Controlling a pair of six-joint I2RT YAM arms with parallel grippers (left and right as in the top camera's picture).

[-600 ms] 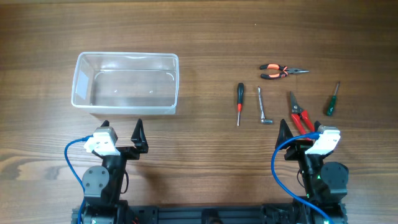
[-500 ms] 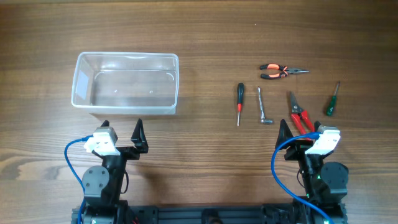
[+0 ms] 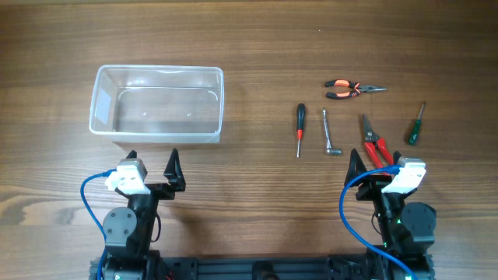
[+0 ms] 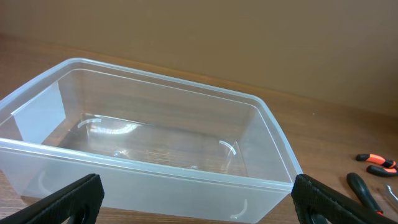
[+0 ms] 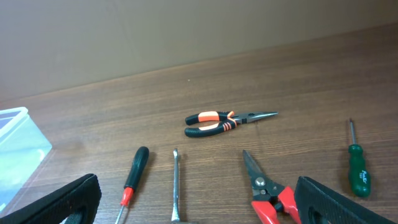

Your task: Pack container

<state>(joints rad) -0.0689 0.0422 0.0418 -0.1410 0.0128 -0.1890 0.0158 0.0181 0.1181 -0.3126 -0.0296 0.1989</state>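
Observation:
The clear plastic container [image 3: 158, 104] stands empty at the table's left; it fills the left wrist view [image 4: 143, 143]. My left gripper [image 3: 152, 165] is open and empty just in front of its near wall. My right gripper [image 3: 375, 162] is open and empty, over the handles of the red-handled snips [image 3: 375, 143]. Right of centre lie a black-and-red screwdriver [image 3: 299, 128], a metal socket wrench [image 3: 329, 134], orange-and-black pliers [image 3: 350, 89] and a green screwdriver [image 3: 415, 124]. The right wrist view shows them too: screwdriver [image 5: 134, 174], wrench [image 5: 176, 183], pliers [image 5: 217, 121], snips [image 5: 267, 193], green screwdriver [image 5: 357, 168].
Wooden table [image 3: 257, 47] with bare wood between the container and the tools. Both arm bases [image 3: 128, 225] [image 3: 401, 225] stand at the near edge, with blue cables.

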